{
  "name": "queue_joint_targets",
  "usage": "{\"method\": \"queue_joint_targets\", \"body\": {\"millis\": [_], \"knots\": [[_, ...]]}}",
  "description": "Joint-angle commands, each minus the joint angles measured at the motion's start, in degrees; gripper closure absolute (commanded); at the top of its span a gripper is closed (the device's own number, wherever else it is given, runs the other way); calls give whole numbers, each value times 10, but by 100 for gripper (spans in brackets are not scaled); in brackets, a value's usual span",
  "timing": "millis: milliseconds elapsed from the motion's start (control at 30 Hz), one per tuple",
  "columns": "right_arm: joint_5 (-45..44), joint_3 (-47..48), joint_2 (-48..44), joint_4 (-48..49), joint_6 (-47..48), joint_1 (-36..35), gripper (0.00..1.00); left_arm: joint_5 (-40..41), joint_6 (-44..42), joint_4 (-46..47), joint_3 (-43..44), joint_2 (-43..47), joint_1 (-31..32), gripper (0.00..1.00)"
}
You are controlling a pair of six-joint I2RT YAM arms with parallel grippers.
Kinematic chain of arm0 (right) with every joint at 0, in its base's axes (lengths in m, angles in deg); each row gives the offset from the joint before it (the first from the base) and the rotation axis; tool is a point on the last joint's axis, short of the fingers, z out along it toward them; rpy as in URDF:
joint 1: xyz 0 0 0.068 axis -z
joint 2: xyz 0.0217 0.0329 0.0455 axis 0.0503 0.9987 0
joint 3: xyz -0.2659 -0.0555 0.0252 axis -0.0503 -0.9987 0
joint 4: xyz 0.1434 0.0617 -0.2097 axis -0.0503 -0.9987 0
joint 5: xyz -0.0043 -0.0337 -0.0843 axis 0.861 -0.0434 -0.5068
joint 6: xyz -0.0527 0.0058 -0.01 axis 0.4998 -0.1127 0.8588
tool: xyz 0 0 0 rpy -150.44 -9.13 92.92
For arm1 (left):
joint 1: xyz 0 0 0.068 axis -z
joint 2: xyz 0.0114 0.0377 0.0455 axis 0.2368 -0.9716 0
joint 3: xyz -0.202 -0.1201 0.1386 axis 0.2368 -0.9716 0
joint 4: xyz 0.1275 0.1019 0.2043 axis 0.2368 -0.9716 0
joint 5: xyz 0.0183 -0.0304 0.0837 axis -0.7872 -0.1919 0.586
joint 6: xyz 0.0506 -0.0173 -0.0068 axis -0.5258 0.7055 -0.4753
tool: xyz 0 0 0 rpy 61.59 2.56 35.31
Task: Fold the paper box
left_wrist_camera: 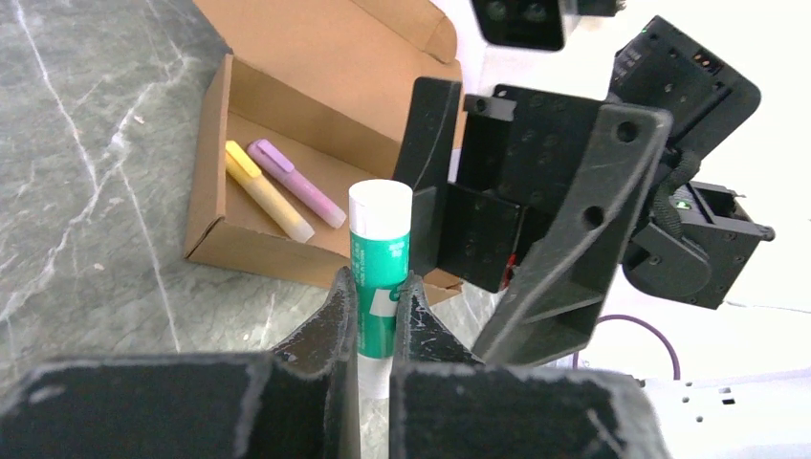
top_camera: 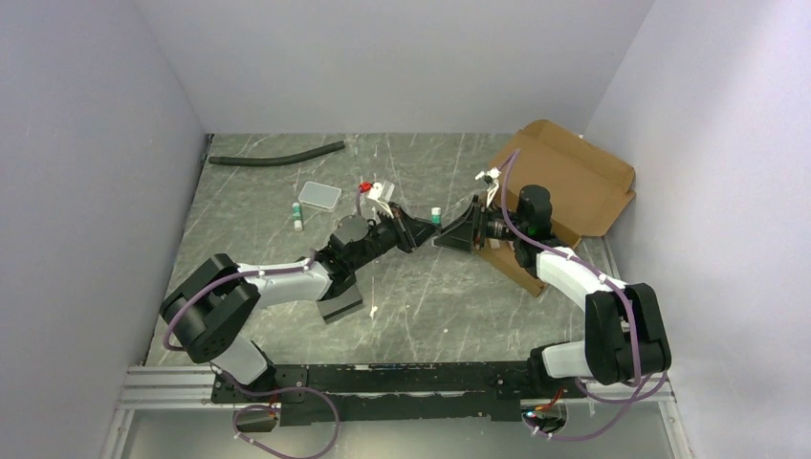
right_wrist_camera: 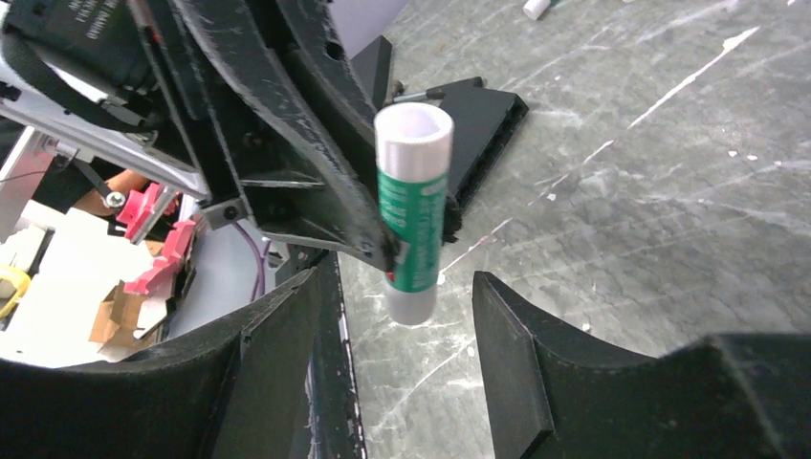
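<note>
Left gripper [left_wrist_camera: 375, 287]: jaws clamped on green-and-white glue stick [left_wrist_camera: 380, 239], its white end projecting past the fingertips. Right gripper [right_wrist_camera: 397, 287]: jaws apart, one on either side of the stick, gaps visible. Paper box [top_camera: 574, 177]: far right of table [top_camera: 430, 296], lid raised, containing yellow marker [left_wrist_camera: 266, 191] and purple marker [left_wrist_camera: 296, 184].

Blocked between glue stick [top_camera: 435, 216] and paper box [top_camera: 574, 182] by right gripper [top_camera: 457, 232]; passable, seemingly, over bare table [top_camera: 430, 306] nearer.

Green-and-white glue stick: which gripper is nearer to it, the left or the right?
Left. The left gripper is shut on the glue stick, fingers clamping its sides. The right gripper hangs beside it, open, not touching.
</note>
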Motion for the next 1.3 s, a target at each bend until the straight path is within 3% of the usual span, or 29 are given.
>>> {"method": "queue_joint_targets", "body": {"millis": [0,167,233,300,400,567,700,900,1067,1267], "knots": [[-31,14,2,-13,22,-4,39,9,3,42,25,1,8,100],[-35,11,1,-4,24,-4,49,5,13,46,32,-8,15,97],[-32,10,1,2,27,-4,59,0,18,47,37,-12,16,95],[-29,11,1,2,33,-4,75,-1,16,40,41,-11,18,90],[-26,19,2,-17,57,-4,99,3,13,23,47,-6,20,75],[-15,43,0,-79,120,-1,100,15,2,-30,47,17,19,50],[7,67,-2,-157,205,6,100,45,-31,-88,35,58,20,21],[26,125,-9,-335,400,35,100,113,-98,-214,10,150,19,1],[-28,151,-24,-424,496,62,100,197,-125,-356,-7,238,17,1],[-139,181,-29,-500,576,96,100,275,-125,-448,-46,329,15,1]]}}
